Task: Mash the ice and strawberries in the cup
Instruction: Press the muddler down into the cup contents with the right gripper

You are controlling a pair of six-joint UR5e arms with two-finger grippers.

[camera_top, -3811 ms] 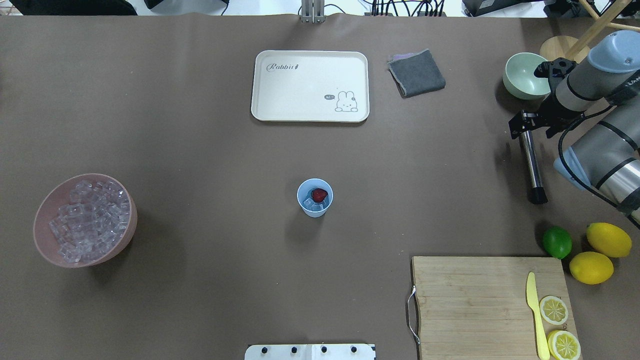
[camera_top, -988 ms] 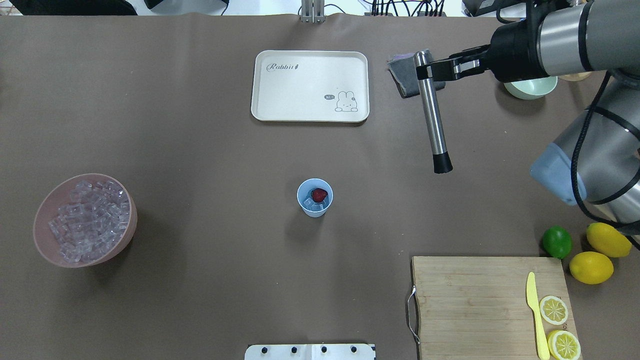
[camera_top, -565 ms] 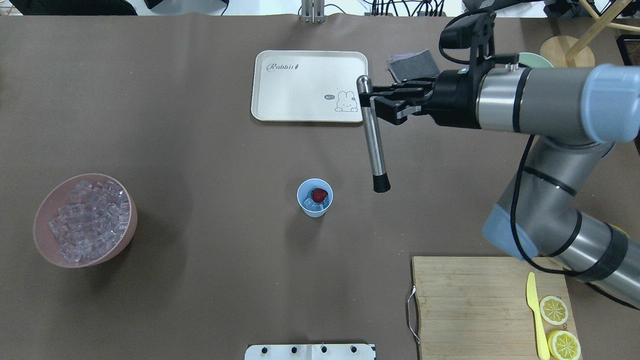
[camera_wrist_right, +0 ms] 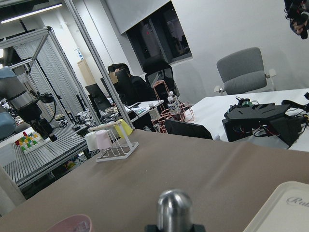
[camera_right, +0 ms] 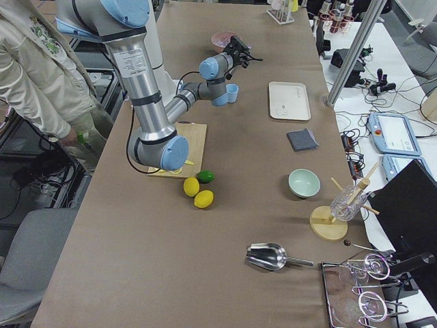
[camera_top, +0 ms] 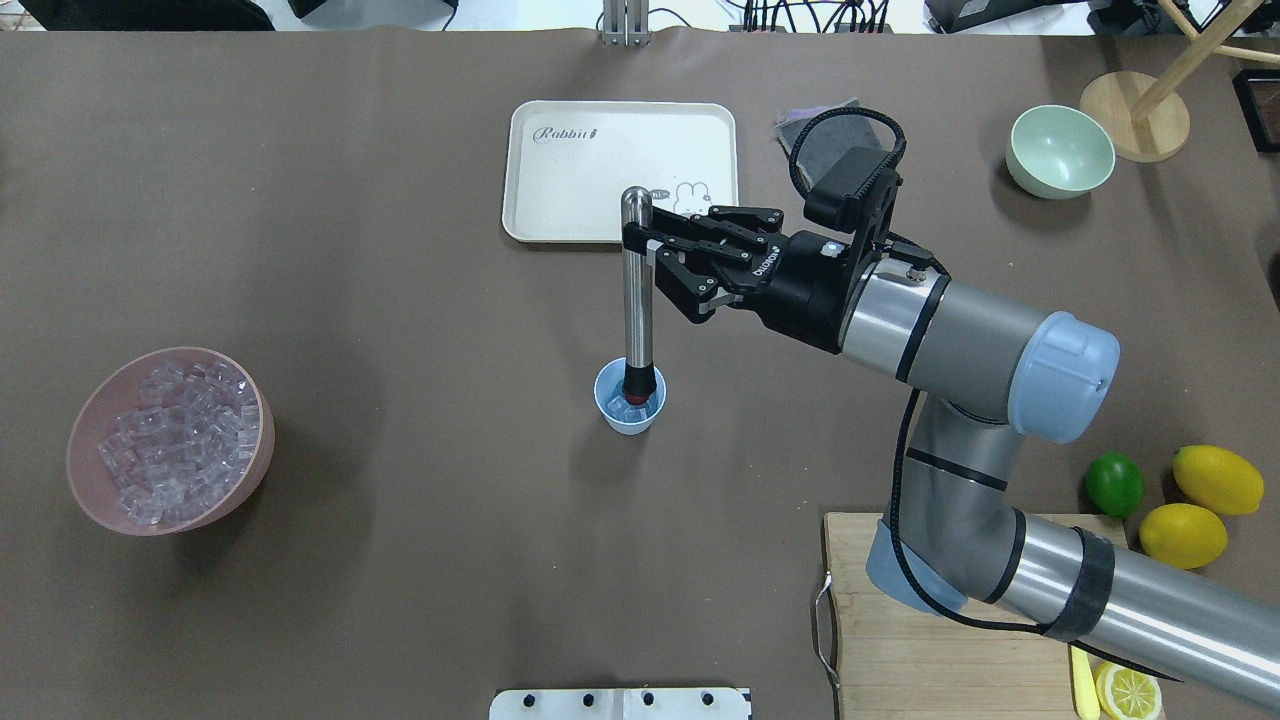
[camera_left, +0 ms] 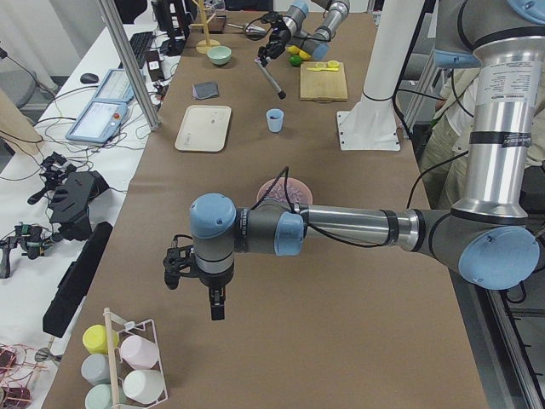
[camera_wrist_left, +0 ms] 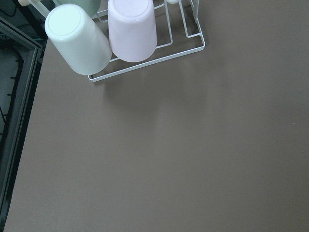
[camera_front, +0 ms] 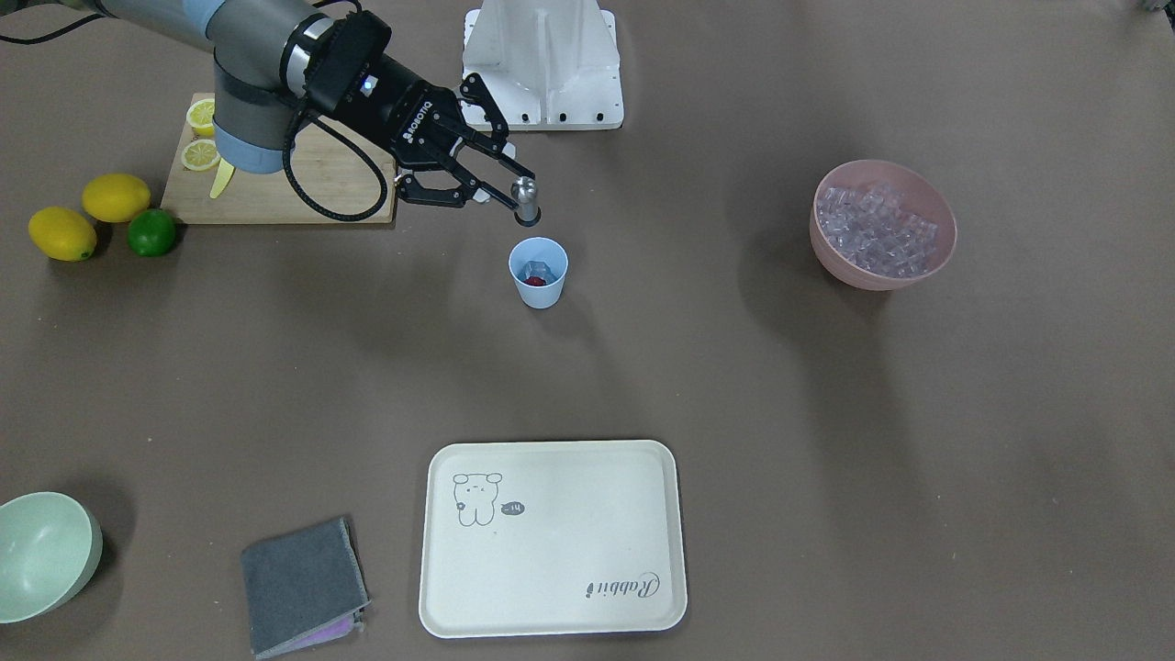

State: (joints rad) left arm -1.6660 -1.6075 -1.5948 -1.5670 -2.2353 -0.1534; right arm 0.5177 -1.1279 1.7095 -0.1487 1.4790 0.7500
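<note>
The light-blue cup (camera_top: 630, 412) stands mid-table and also shows in the front-facing view (camera_front: 538, 275). It holds a few ice cubes (camera_top: 620, 407) and the red strawberry (camera_front: 533, 277). My right gripper (camera_top: 640, 242) is shut on the top end of a steel muddler (camera_top: 636, 300). The muddler stands nearly upright with its black tip above the cup. The muddler's rounded top shows in the right wrist view (camera_wrist_right: 175, 209). More ice (camera_top: 170, 440) fills a pink bowl (camera_top: 90, 495) at the left. My left gripper (camera_left: 217, 302) hangs over the table far to the left; I cannot tell whether it is open or shut.
A white tray (camera_top: 600, 190) lies behind the cup, with a grey cloth (camera_top: 825, 150) and a pale green bowl (camera_top: 1060, 152) to its right. A cutting board (camera_top: 860, 620), a lime (camera_top: 1114, 483) and lemons (camera_top: 1217, 479) are front right. A rack of cups (camera_wrist_left: 130, 38) is below the left wrist.
My right arm has carried the muddler left and toward me, from beside the tray to over the cup. Its tip is still above the cup.
</note>
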